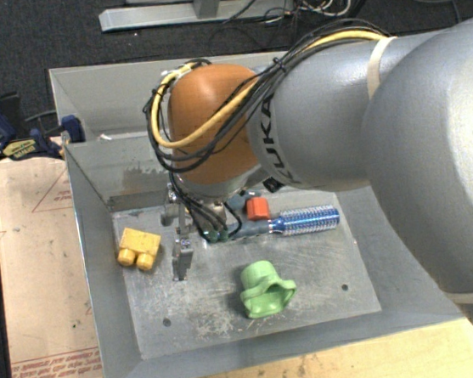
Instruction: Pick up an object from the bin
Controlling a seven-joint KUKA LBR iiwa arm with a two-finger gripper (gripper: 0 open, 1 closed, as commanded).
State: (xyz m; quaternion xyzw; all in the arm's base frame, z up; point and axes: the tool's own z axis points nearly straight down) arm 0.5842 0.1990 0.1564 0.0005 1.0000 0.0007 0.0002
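Note:
My gripper [180, 252] hangs below the orange wrist cover over the left middle of the bin floor, with one slim finger reaching down to about the bare metal. A yellow block toy [138, 248] lies just to its left, a small gap apart. To the right of the gripper lies a brush-like tool with a blue ribbed handle [307, 220] and an orange-red part [258, 209] at its near end, partly hidden under the wrist. A green moulded plastic piece [263, 288] rests on the floor toward the front, right of and below the finger. Nothing shows between the fingers.
The arm and its orange cover with cables cover the back centre and right of the bin. The bin's sloped walls rise on the left and front. Bare floor lies between the yellow block and the green piece.

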